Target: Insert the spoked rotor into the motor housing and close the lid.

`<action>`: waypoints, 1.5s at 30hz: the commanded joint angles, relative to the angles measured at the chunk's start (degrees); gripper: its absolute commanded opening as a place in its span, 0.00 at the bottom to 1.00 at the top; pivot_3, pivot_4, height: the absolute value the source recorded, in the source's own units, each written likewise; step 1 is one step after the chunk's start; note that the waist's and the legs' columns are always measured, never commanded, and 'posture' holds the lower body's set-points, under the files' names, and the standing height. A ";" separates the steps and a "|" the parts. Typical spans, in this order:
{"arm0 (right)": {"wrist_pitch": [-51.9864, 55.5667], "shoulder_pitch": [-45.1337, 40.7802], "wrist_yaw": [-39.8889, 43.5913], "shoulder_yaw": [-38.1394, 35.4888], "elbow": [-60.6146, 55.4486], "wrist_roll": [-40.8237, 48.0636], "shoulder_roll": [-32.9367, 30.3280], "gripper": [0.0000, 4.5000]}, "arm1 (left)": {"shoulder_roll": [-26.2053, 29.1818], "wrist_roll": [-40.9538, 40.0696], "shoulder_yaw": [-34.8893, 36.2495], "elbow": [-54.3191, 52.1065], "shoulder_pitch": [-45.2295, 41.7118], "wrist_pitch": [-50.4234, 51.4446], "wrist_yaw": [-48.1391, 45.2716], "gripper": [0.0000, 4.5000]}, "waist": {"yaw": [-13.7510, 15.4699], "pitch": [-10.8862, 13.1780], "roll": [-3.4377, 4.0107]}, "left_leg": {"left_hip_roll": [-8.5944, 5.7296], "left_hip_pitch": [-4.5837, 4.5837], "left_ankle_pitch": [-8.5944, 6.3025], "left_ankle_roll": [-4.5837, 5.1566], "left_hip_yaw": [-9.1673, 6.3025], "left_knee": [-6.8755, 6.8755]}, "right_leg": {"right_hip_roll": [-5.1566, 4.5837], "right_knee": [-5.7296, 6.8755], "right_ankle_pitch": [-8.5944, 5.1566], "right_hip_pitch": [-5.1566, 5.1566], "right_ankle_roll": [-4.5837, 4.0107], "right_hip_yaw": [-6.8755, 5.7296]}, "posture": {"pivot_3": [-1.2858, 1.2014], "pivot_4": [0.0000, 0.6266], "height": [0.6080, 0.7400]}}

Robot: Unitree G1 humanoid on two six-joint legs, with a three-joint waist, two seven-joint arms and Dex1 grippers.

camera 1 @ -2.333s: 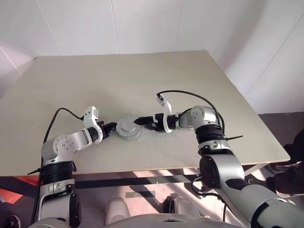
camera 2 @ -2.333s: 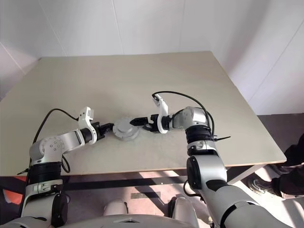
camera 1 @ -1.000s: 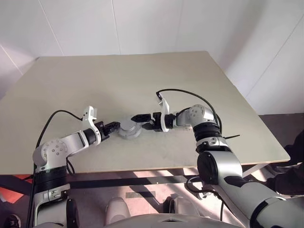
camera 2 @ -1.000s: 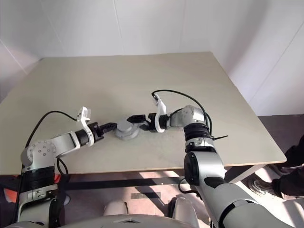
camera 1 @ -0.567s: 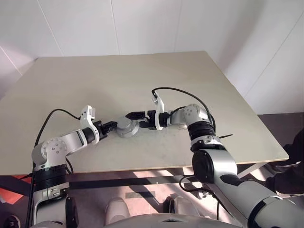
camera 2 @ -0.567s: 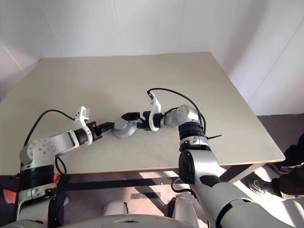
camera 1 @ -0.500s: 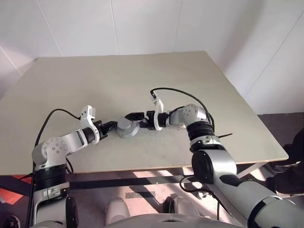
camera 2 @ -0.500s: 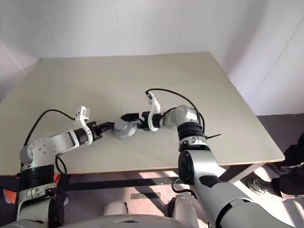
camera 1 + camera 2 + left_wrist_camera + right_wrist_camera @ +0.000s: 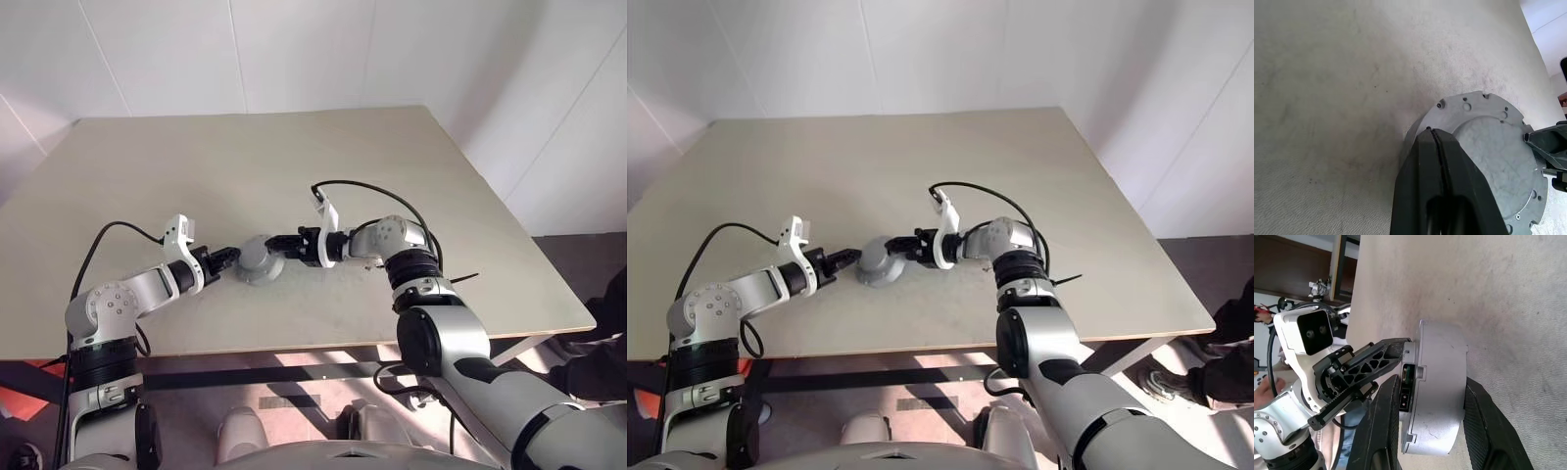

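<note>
Now the housing [image 9: 261,260] sits near the middle of the worktop [image 9: 294,166], with the lid [image 9: 1488,147] on it, between both grippers. The right gripper [image 9: 1427,431] has its fingers [image 9: 1481,431] spread around the housing's sides, close against them. The left gripper [image 9: 1435,142] has its fingers pressed together, their tip at the lid's rim.

Both arms are silver-grey shells with rounded joint housings and black bands at the joints. Each wrist carries a white bracket, and a black cable loops from it back along the forearm. The left gripper [image 9: 1436,142] and right gripper [image 9: 1430,396] have black fingers (the right's seemingly textured).
</note>
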 commanded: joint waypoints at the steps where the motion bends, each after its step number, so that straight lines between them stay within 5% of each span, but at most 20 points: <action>1: -0.57 -1.96 1.33 1.16 -1.45 0.88 0.47 0.36 | -0.08 0.50 -1.29 0.54 -0.09 0.41 -0.24 0.00 | 0.00 0.00 0.00 | 0.00 0.00 0.00 0.00 0.00 0.01 | -0.01 0.01 0.00 0.00 0.00 0.01 | 0.52 0.00 1.00; 14: -2.09 -1.43 2.83 2.95 -3.30 1.13 0.20 0.36 | -0.62 0.91 -1.43 0.63 -0.11 -0.08 -0.07 0.00 | 0.12 0.00 0.00 | 0.00 -0.02 0.00 0.01 0.00 0.03 | -0.01 0.01 0.00 0.00 -0.01 0.00 | 0.52 0.00 1.00; 19: -2.71 -1.34 1.96 3.14 -2.99 0.79 0.20 0.26 | -0.80 1.01 -1.26 0.39 0.03 -0.34 -0.12 0.00 | 0.11 0.01 0.01 | -0.01 0.00 -0.02 0.04 -0.01 0.03 | -0.01 0.04 0.00 0.00 0.00 0.01 | 0.52 0.00 1.00; 25: -2.98 -1.38 2.25 3.56 -3.02 0.82 0.23 0.26 | -0.77 1.07 -1.17 0.15 0.29 -0.69 -0.14 0.00 | 0.10 0.01 0.01 | 0.00 0.00 -0.02 0.04 -0.01 0.04 | -0.01 0.05 -0.01 0.00 0.02 0.01 | 0.52 0.00 1.00; 36: -5.32 -6.75 -5.29 -10.03 6.18 6.10 -0.77 0.26 | -0.84 -1.69 6.94 -1.99 -0.98 -12.76 -2.34 0.00 | -0.05 0.14 -0.17 | 0.03 -0.29 0.04 -0.05 -0.02 0.07 | 0.02 0.09 0.02 -0.36 -0.03 0.00 | 0.52 0.00 1.00; 45: -11.02 -13.41 -11.57 -21.06 13.80 11.65 -1.79 0.26 | -4.59 -12.37 13.82 -4.28 1.70 -16.77 -1.69 0.00 | -0.07 0.15 -0.19 | 0.03 -0.94 -0.06 0.11 -0.01 0.28 | 0.01 0.07 0.04 -0.95 -0.11 -0.03 | 0.52 0.00 1.00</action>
